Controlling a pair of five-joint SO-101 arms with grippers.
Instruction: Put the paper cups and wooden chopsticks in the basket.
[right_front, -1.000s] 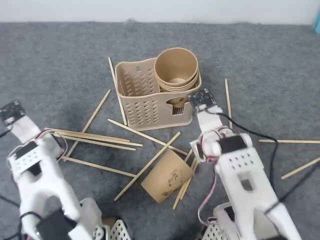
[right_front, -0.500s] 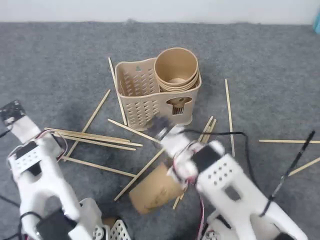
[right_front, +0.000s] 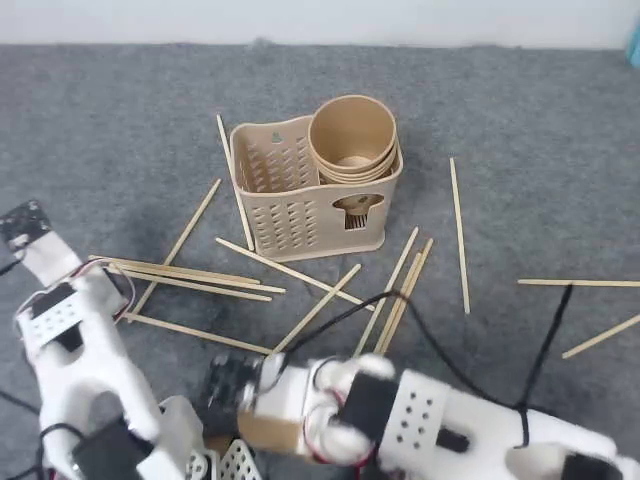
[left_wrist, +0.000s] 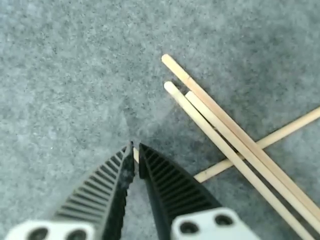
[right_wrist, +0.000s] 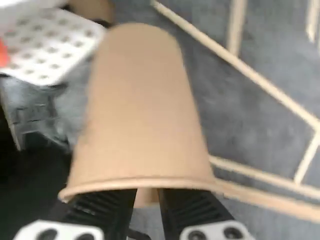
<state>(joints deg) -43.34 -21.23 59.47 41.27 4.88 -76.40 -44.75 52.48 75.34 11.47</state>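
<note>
A beige slotted basket (right_front: 290, 215) stands at the middle back with stacked paper cups (right_front: 352, 135) in its right half. Several wooden chopsticks (right_front: 190, 275) lie scattered on the grey carpet. My right gripper (right_front: 250, 405) lies low at the front edge, shut on a paper cup (right_front: 268, 432) beside the arm bases. Up close that paper cup (right_wrist: 140, 110) has its rim against my right gripper (right_wrist: 147, 192). My left gripper (left_wrist: 135, 146) is shut, pointing at the ends of chopsticks (left_wrist: 225, 135). A sliver of chopstick shows between its tips. The left arm (right_front: 70, 330) is at the front left.
A black cable (right_front: 400, 310) loops over the chopsticks (right_front: 400, 285) in front of the basket. More chopsticks (right_front: 458, 230) lie to the right. A white perforated arm base (right_wrist: 47, 47) sits close behind the held cup. Chopsticks (right_wrist: 240, 65) cross the carpet beyond it.
The right arm swung from beside the basket down and left to the front edge. The paper cup went with it, from the front middle to the arm bases. The left arm stayed still.
</note>
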